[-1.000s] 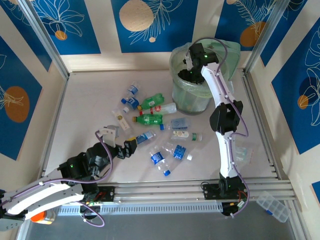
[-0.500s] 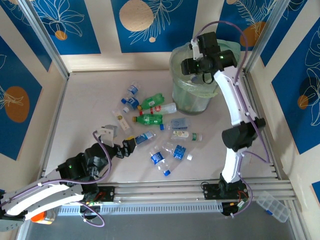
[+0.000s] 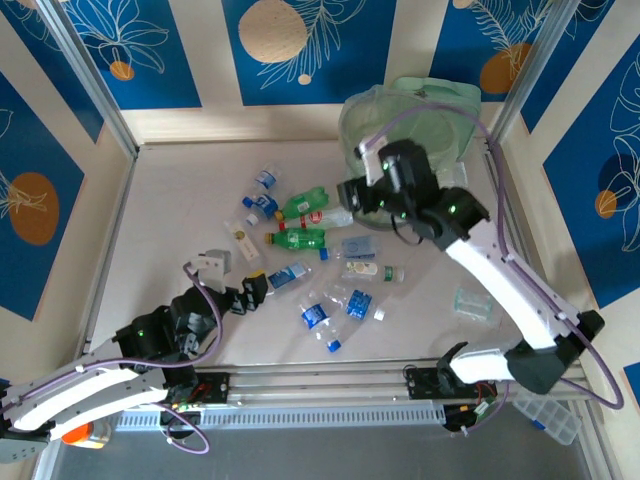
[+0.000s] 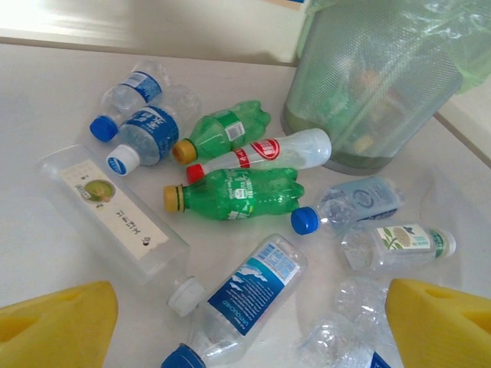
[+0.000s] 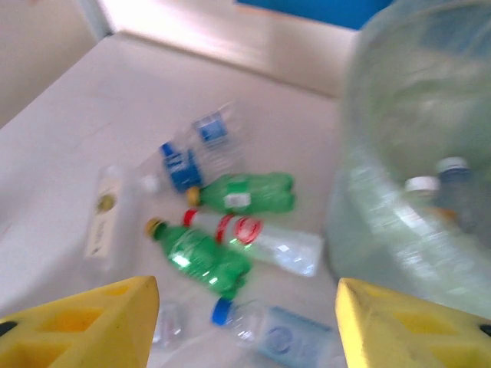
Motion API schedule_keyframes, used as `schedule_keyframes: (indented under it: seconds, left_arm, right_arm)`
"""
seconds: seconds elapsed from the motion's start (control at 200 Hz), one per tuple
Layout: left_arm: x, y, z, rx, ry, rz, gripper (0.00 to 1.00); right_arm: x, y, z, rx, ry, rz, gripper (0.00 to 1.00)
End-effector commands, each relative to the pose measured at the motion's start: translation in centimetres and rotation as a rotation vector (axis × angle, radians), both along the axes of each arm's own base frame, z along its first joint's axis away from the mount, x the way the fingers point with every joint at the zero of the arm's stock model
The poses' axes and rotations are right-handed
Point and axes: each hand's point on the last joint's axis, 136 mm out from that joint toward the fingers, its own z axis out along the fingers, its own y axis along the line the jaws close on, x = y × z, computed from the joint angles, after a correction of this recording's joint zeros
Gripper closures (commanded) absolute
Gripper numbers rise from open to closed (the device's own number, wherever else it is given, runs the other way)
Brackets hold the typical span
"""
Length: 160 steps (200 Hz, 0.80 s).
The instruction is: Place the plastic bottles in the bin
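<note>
Hovering left gripper [image 4: 249,322] spread, empty, at 8 o'clock of bottles [image 4: 238,193] | hanging right gripper [image 5: 249,318] parted, empty, at 8 o'clock of bin [image 4: 368,84] | risking both arms clashing over them, round bottles rolling from closing fingers

No label on the plastic bottles [image 4: 238,193] (blue, green, red-banded) is sharp enough to read.

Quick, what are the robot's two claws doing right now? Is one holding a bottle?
Left gripper: open, holding nothing.
Right gripper: open, holding nothing.
</note>
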Motion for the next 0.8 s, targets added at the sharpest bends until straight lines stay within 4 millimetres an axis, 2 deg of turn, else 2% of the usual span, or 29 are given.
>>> schedule_keyframes:
  seconds: [0.0,0.11,0.15,0.23,0.355,0.46,0.62,0.795]
  left_arm:
    - [0.6,1.5,-0.6,0.02,0.005,0.093,0.09]
    - [1.0,2.1,-1.1,0.038,0.02,0.152,0.07]
    - [1.1,2.4,-1.2,0.05,0.027,0.175,0.0]
    - [1.3,2.6,-1.4,0.054,0.046,0.211,0.01]
    - [1.7,3.0,-0.4,0.034,0.061,0.264,0.01]
    - [2.5,3.5,0.2,0.032,0.127,0.321,0.01]
    - [4.8,3.3,-0.6,-0.015,0.302,0.36,0.01]
    - [8.9,4.2,-3.0,-0.054,0.477,0.461,0.01]
  right_arm:
    - [-0.8,0.9,-2.3,0.038,-0.01,-0.061,0.36]
    - [-2.3,1.6,-7.2,0.097,0.048,-0.113,0.36]
    - [-2.9,2.0,-9.0,0.119,0.068,-0.119,0.36]
    - [-3.6,2.0,-12.1,0.17,0.107,-0.169,0.36]
    - [-3.8,1.1,-15.3,0.209,0.15,-0.252,0.36]
    - [-4.0,1.3,-16.2,0.252,0.138,-0.237,0.37]
    - [-6.0,2.7,-15.2,0.32,0.068,-0.136,0.38]
    - [-6.8,1.3,-14.2,0.349,0.013,-0.157,0.38]
